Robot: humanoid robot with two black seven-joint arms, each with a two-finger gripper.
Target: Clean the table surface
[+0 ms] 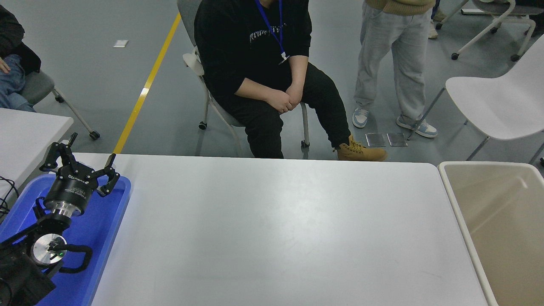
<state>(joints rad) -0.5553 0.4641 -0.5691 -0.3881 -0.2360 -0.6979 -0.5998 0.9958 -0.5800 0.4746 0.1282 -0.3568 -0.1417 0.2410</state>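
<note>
The table surface [276, 229] is a wide matte white top filling the middle of the head view, with nothing lying on it. My left gripper [91, 148] hangs parked over the blue tray at the lower left, its fingers spread open and holding nothing. The right arm and its gripper are out of the picture.
A blue tray [102, 229] sits along the table's left edge under the left arm. A beige bin [493, 221] stands off the right edge. A person sits on a chair [263, 85] beyond the far edge, another stands at right. A smaller white table [25, 136] is at left.
</note>
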